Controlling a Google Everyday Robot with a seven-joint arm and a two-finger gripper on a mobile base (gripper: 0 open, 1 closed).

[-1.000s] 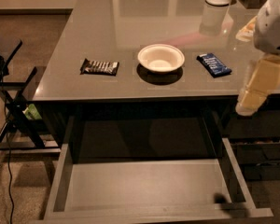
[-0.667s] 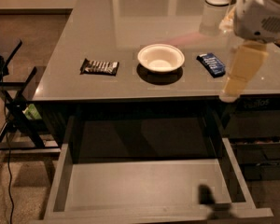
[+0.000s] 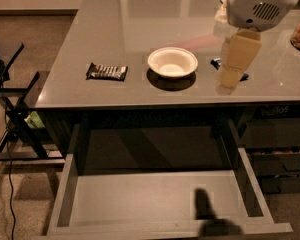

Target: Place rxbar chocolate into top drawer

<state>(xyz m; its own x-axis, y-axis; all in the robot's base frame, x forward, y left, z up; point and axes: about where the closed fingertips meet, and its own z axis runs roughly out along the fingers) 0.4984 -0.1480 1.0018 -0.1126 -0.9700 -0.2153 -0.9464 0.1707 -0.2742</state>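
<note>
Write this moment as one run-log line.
gripper: above desk, right of bowl | rxbar chocolate: on desk, left of bowl | top drawer: open

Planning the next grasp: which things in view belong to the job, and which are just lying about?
Job: rxbar chocolate, left on the desktop; top drawer, open below; gripper, over the desktop's right side.
Lying about: white bowl, mid-desktop; blue-wrapped bar, partly hidden behind the gripper.

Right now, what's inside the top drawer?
The top drawer is open; its visible bottom shows only a shadow, front right. The back, under the desk, is dark. The rxbar chocolate lies on the desk, left of the bowl; the gripper hangs right of it.
</note>
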